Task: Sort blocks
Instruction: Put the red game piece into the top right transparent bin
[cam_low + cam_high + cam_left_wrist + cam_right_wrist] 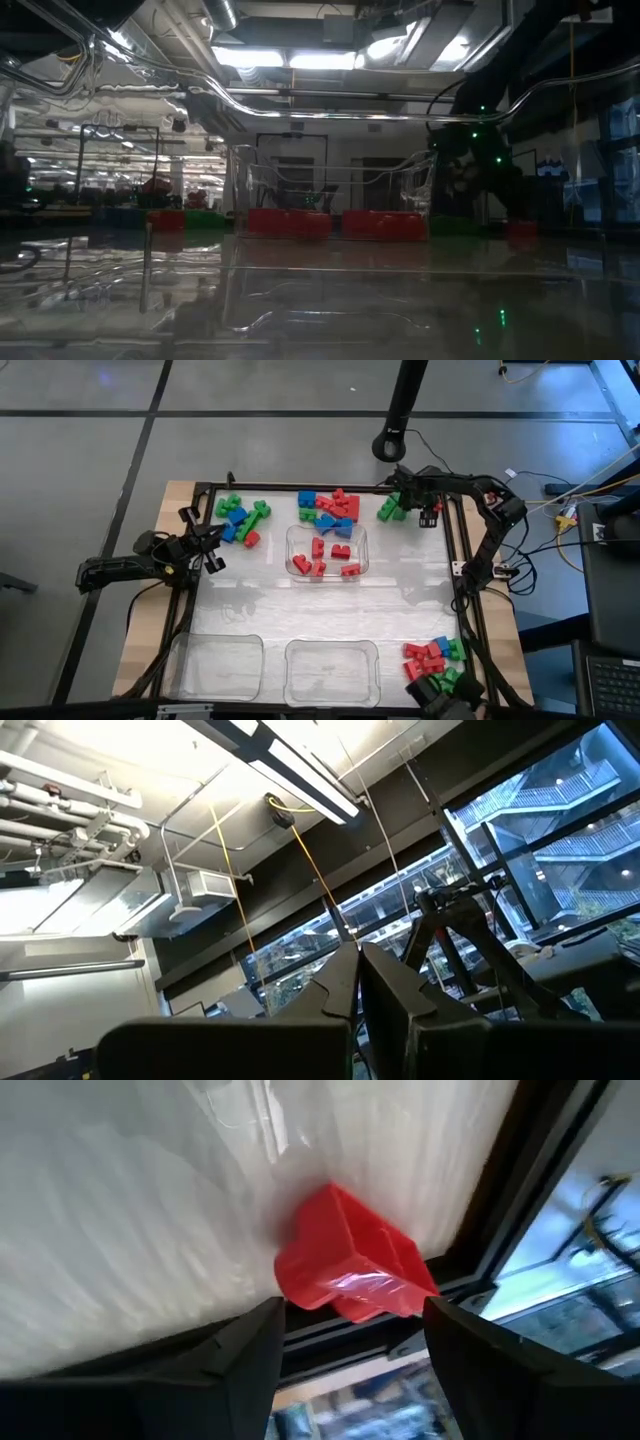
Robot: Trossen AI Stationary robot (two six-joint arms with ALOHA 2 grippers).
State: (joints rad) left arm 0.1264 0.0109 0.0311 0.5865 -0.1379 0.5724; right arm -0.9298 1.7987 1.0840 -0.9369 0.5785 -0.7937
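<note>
Red, green and blue blocks lie in loose piles on the table: one at the far left [240, 520], one at the far middle [330, 508], a green cluster [392, 510] and a pile at the near right corner [435, 660]. My right gripper [355, 1330] is open at the far right edge, pointing down. One red block [350, 1265] lies on the table just beyond its tips, in line with the gap between the two fingers; it also shows as a small red block [427, 518] from above. My left gripper [355, 970] is shut, tipped up toward the ceiling beside the far-left pile.
A clear tray [300, 532] at the far middle holds several red blocks. Two clear trays [215, 665] [332, 672] stand at the near edge with nothing in them. A black frame rail [455, 560] runs along the table's right side, close to the right gripper.
</note>
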